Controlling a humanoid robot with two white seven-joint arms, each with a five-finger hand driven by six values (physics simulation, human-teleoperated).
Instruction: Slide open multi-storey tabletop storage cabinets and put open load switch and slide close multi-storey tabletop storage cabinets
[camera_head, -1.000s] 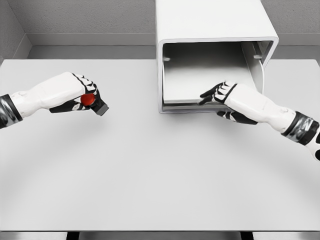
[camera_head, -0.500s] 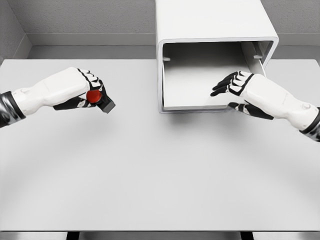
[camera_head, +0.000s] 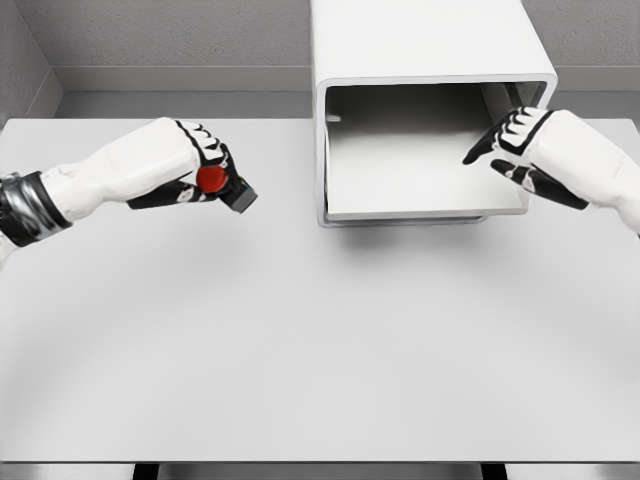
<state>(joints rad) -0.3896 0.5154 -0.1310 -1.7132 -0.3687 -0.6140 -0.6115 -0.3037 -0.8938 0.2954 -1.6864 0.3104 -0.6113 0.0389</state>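
Head view: the left hand (camera_head: 200, 172), gripping the small black load switch with red knob (camera_head: 222, 184), is moving right toward the open white box-shaped cabinet (camera_head: 420, 60). The right hand (camera_head: 515, 145), fingers loosely extended and empty, is withdrawing right above the grey counter (camera_head: 320, 340), clearing the opening for insertion.

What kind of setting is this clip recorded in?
Likely a simulated tabletop test cell: a plain white table, bare grey walls, and one white storage cabinet standing open.

Bright even light, soft shadows, sharp, no glare
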